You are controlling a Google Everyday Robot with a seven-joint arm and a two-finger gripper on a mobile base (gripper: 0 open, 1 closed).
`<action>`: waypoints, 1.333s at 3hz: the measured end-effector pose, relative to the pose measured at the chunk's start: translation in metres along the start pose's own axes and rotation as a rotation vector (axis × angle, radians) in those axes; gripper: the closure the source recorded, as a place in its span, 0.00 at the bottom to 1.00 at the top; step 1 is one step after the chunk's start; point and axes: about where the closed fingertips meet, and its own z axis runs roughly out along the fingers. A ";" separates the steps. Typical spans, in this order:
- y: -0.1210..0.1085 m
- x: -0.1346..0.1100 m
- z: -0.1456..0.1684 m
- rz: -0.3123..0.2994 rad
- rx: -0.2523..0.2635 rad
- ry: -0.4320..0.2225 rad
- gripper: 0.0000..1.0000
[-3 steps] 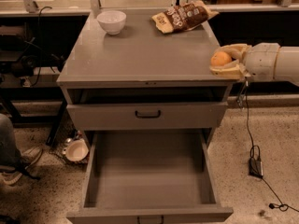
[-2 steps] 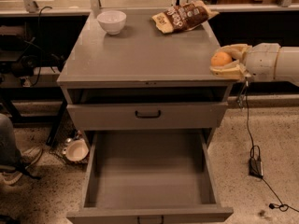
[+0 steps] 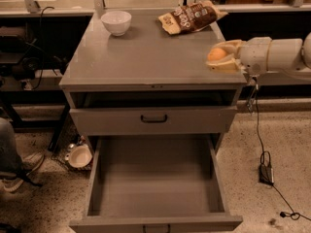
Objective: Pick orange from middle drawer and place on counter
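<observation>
Nearest, the middle drawer (image 3: 155,178) is standing pulled out, no fruit lying in it. Beyond, at the 3 o'clock edge of the counter (image 3: 146,57), the gripper (image 3: 219,57) is clasping the orange (image 3: 216,54), fingers spread just to its width. I am judging the release best made low and further toward 9 o'clock, opening slowly against rolling. Round, the orange is showing no long axis or heading. A white bowl (image 3: 116,22) is sitting at 11 o'clock.

Cream plastic gripper (image 3: 213,57) at right edge of glossy grey counter (image 3: 146,57), around smooth orange (image 3: 217,54).
</observation>
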 end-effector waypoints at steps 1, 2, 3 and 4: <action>-0.014 0.009 0.032 0.038 -0.033 0.026 1.00; -0.022 0.018 0.059 0.061 -0.060 0.064 1.00; -0.029 0.026 0.080 0.092 -0.066 0.082 1.00; -0.038 0.028 0.093 0.148 -0.049 0.061 1.00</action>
